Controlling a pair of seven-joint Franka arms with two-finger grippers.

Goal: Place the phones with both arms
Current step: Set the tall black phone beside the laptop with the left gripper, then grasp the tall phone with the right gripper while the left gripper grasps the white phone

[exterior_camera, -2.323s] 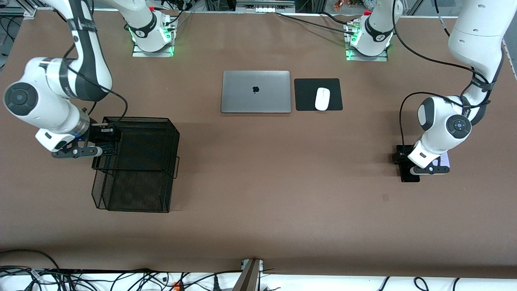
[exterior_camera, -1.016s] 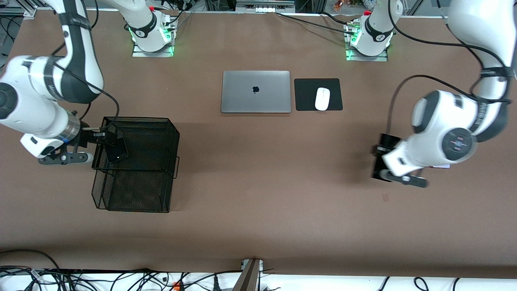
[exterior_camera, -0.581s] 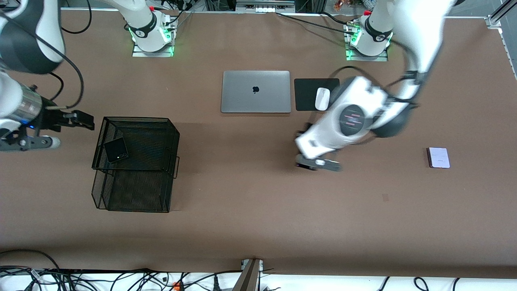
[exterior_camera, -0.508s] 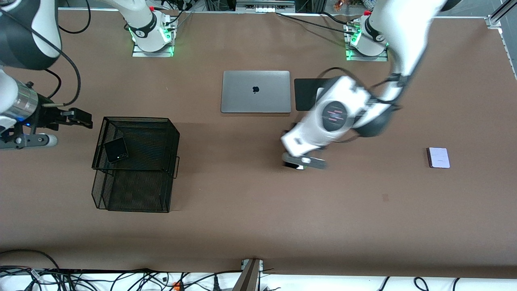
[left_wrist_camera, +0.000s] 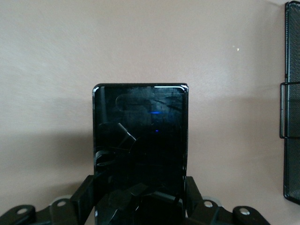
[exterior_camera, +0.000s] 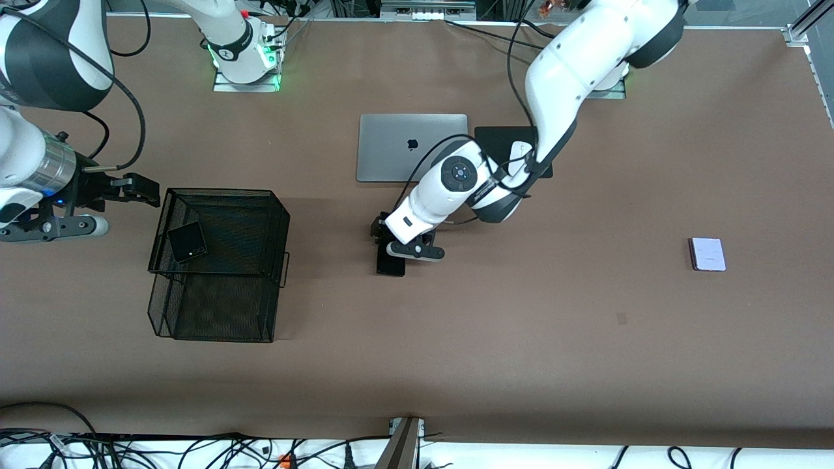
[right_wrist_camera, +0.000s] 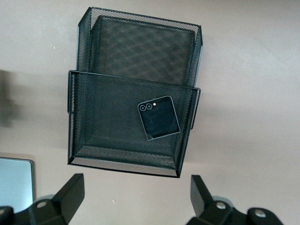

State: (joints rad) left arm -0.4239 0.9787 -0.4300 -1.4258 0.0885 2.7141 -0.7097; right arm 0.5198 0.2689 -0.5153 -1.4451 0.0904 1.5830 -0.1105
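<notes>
Brown table [exterior_camera: 586, 339]; left gripper [exterior_camera: 391, 251] fingers pinching slim black phone [left_wrist_camera: 140, 150], right gripper [exterior_camera: 140, 189] fingers spread beside mesh tray [exterior_camera: 260, 215]

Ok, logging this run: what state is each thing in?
Small black phone: lying in mesh tray, upper tier.
Long black phone: gripped by left pincer.
White-lilac phone: flat on table, untouched.
Right pincer: open, beside tray.
Laptop: closed.

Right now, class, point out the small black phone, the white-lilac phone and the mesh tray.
small black phone [right_wrist_camera: 159, 118], right wrist view, centre of its back.
white-lilac phone [exterior_camera: 708, 254], front view, middle of its top face.
mesh tray [exterior_camera: 221, 191], front view, upper rim.
</notes>
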